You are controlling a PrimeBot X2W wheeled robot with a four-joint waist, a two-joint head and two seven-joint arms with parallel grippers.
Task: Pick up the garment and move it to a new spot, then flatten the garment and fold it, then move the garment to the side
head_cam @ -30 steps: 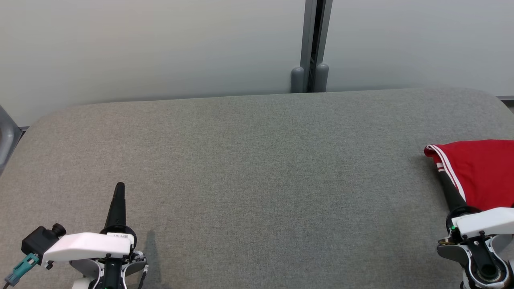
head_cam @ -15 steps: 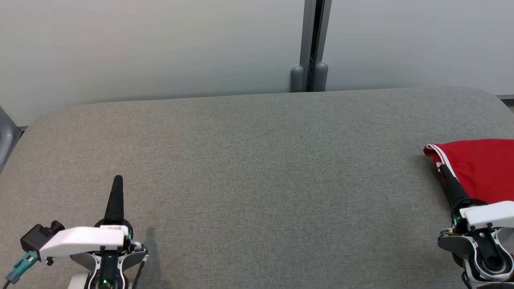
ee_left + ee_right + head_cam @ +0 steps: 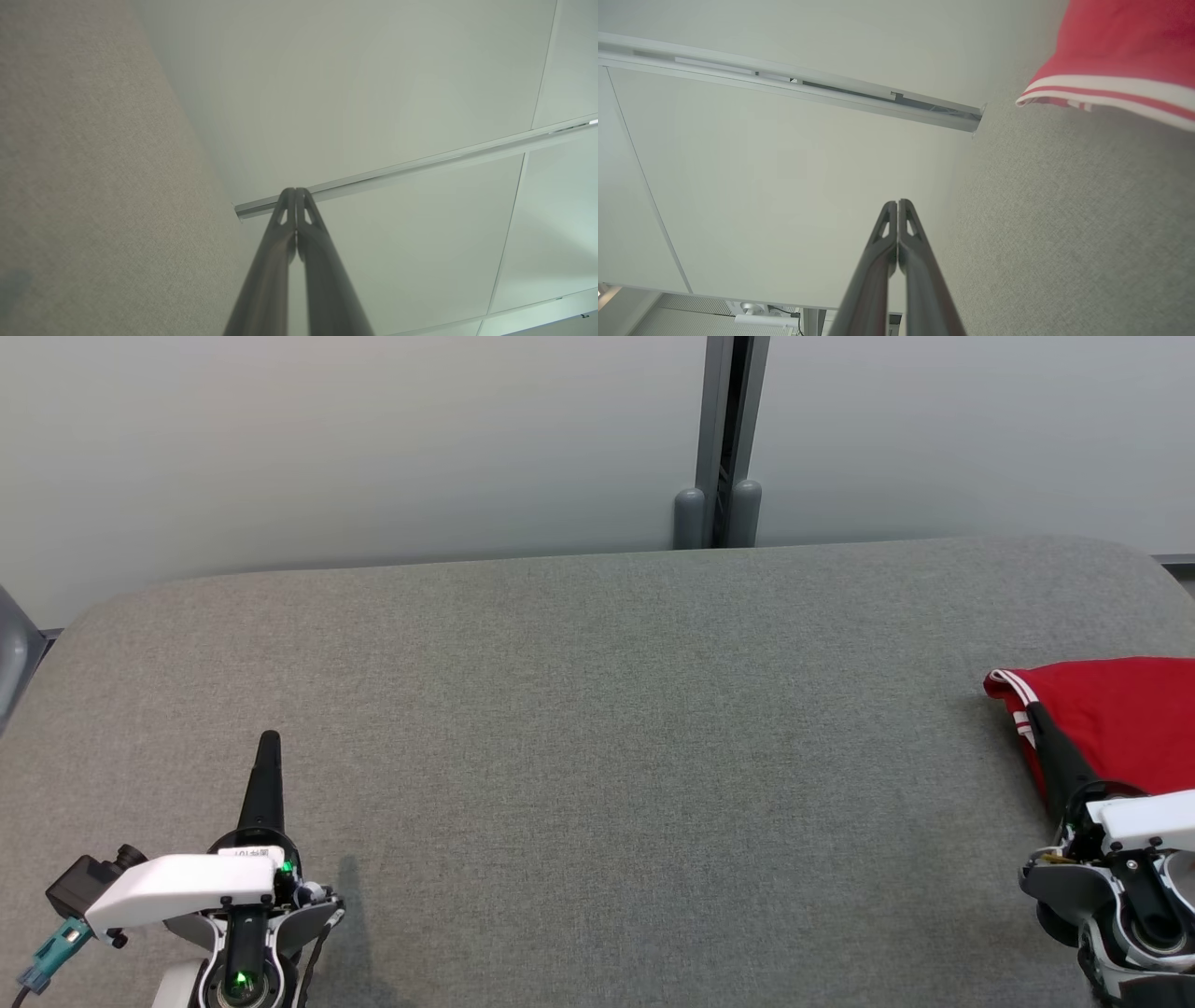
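The grey fabric surface (image 3: 597,756) spreads wide below pale wall panels (image 3: 373,439). The red garment (image 3: 1116,719) lies at its right edge, cut off by the frame, white-striped corner pointing left; its long axis cannot be told. The head view lays the right end effector (image 3: 1032,709) over that striped hem; the right wrist view shows its fingers (image 3: 874,280) pressed together, empty, clear of the cloth. The left end effector (image 3: 269,737), well apart, is also closed and empty

The red garment (image 3: 1120,719) is cut off by the right picture edge; the right fingers (image 3: 1053,756) hide part of its near-left hem.
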